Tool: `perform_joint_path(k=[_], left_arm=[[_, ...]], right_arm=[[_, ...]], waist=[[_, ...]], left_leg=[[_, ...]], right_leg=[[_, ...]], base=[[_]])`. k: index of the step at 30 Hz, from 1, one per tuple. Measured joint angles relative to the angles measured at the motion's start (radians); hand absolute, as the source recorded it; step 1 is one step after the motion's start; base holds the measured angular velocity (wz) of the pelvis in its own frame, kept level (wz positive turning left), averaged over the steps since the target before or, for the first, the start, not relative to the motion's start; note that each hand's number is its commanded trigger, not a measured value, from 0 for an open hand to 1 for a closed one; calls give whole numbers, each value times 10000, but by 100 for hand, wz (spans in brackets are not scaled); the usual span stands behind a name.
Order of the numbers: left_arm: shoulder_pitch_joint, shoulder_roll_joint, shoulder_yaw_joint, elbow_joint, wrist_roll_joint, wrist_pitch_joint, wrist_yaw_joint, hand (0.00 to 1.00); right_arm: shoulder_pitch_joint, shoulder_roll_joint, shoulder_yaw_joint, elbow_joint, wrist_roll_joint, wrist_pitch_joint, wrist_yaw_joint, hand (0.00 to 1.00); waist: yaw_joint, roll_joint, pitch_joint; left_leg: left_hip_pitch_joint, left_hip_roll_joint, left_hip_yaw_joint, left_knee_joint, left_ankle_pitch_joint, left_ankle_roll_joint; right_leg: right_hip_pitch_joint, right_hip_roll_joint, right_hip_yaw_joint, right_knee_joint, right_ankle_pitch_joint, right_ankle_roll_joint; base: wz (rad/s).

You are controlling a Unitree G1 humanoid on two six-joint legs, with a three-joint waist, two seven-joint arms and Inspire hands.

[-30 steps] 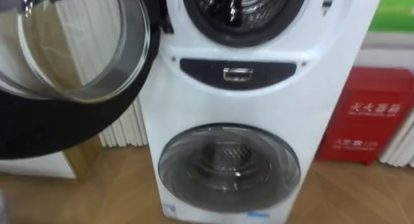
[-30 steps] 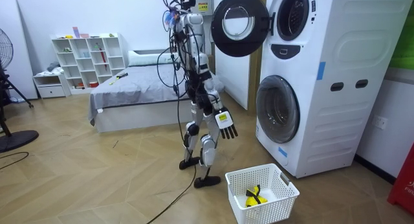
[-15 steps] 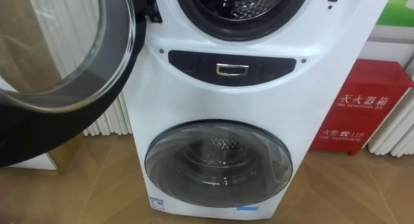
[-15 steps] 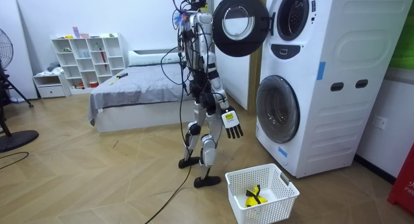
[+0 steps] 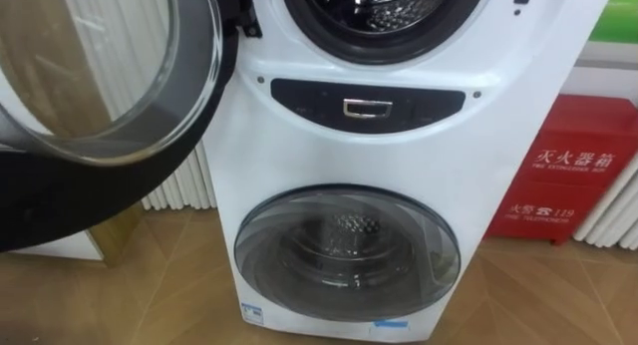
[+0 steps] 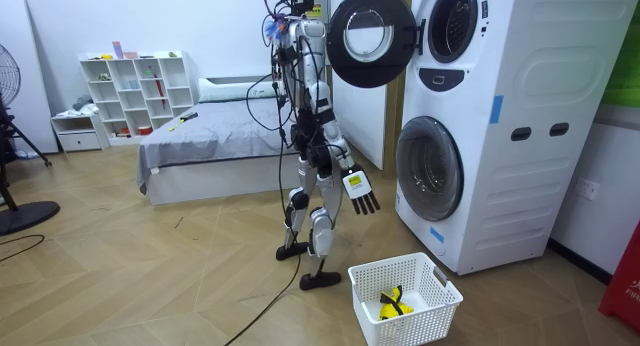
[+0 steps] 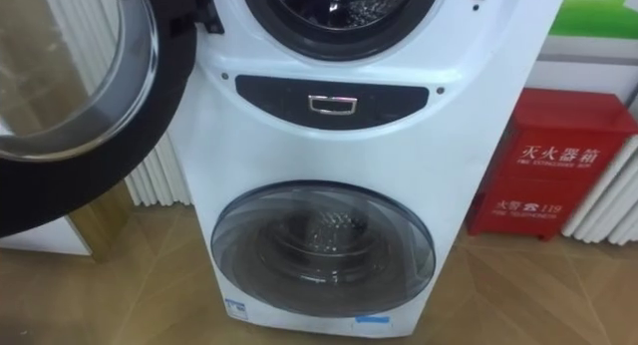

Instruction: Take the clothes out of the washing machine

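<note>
Robot stands upright on the wooden floor, facing the washing machine stack (image 5: 419, 156), beside the swung-out upper door. 2 drums, one above the other.

Upper door (image 5: 110, 106): 1, round, black-rimmed glass, wide open to the robot's left. Upper drum opening (image 5: 384, 11) is uncovered with shiny metal inside; cannot tell if clothes lie in it. 1 dark control panel (image 5: 369, 106) sits between the two drums. Lower door (image 5: 347, 253): 1, shut, with grey glass and the drum visible behind it.

Right hand (image 6: 358, 189): 1, hanging low in front of the robot at about the lower door's height, apart from the machine. Its fingers are spread and straight, holding nothing.

White basket (image 6: 425, 324): 1, on the floor just in front of the stack, near the robot's feet. Clothes: 1 yellow-and-black item (image 6: 393, 304) lies inside the basket.

Red box (image 5: 563, 175): 1, on the floor against the wall to the right of the stack. Behind the robot are 1 bed (image 6: 210, 136) and 1 white shelf unit (image 6: 135, 91).
</note>
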Motion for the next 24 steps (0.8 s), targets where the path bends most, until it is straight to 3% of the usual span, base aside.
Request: perform_joint_path(k=[3,10,15,19,24], left_arm=[[-38,169,240,-1296,-10,-32,60,0],[-47,471,926,-4571,341,20,711,0],[-20,507,871,-5324,1397,419,1119,0],[-25,507,858,-5717,2177,474,1428,0],[-23,509,848,-6186,2749,802,1688,0]], right_arm=[[183,-99,-114,-82,26,-9,11,0],[506,-114,-834,-565,42,8,229,0],[527,-108,-895,-593,-92,23,281,0],[526,-107,-892,-605,-125,21,306,0],[778,-109,-895,-828,-338,24,397,0]], waist=[[12,127,-73],[-55,284,-46],[-89,167,0],[-108,36,-66],[-109,58,-45]], left_leg=[[-1,-7,-2,6,1,1],[-46,1,-40,-2,5,2],[-18,16,-117,-14,5,2],[-120,10,-144,-8,5,2],[-125,21,-316,-10,5,2]], right_leg=[[-11,-4,38,32,20,9],[-98,12,85,182,15,16],[1,7,-54,134,15,15],[-18,2,-82,11,20,8],[23,12,-136,2,20,8]], base=[[-4],[-3],[8],[5],[6]])
